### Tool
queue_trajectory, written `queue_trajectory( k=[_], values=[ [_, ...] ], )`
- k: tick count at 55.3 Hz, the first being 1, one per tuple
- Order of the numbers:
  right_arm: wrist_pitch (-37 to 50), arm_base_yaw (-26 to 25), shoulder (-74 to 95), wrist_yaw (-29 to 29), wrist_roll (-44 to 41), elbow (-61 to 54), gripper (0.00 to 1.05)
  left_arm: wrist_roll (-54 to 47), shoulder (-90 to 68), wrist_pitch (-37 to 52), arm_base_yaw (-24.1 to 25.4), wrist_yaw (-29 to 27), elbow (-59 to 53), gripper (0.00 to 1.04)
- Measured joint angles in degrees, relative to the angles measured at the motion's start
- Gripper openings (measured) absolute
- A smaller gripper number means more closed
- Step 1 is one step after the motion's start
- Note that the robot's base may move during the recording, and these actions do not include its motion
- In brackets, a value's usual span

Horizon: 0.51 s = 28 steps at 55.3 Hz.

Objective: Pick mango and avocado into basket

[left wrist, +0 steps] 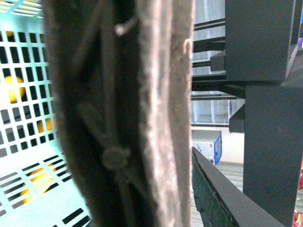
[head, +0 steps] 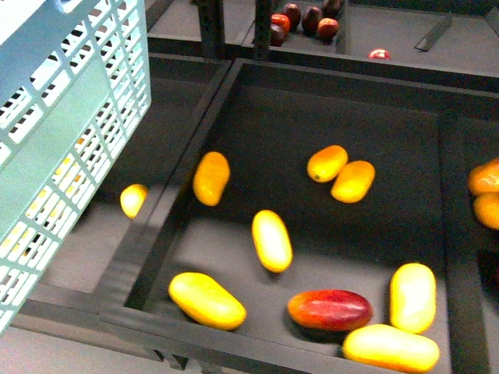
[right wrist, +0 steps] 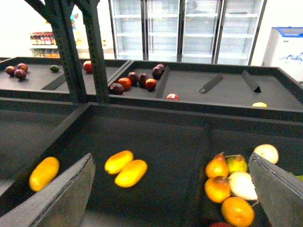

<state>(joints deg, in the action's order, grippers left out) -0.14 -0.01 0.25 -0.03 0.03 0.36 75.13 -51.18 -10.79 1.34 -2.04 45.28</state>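
1. The basket (head: 70,117), cut off at the frame's left, sits tilted beside the bin's (head: 273,132) left rim.
2. A mango (head: 272,241) lies mid-bin.
3. The right gripper (right wrist: 170,156) is spread wide and empty.
4. The left gripper's grip can't be told because a blurred grey bar (left wrist: 128,118) blocks its view.

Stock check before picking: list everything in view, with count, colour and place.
basket: one, light turquoise, front left.
mangoes: seven, yellow-orange, middle bin.
red-yellow mango: one, middle bin, near edge.
lone mango: one, yellow, left bin, by basket.
mixed fruits: several, orange to pale, right bin.
dark red fruits: several, back shelf.
grey-brown bar: one, filling left wrist view, beside basket.
right gripper: one, grey, open, facing middle bin.
left gripper: jaws not distinguishable.
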Motion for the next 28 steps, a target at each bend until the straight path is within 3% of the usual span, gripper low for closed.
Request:
queue_trajectory(
  k=[28],
  values=[
    [0.00, 0.00, -0.02, 0.00, 0.00, 0.00, 0.97, 0.07, -0.02, -0.02, 0.00, 0.33, 0.02, 0.26]
  ],
)
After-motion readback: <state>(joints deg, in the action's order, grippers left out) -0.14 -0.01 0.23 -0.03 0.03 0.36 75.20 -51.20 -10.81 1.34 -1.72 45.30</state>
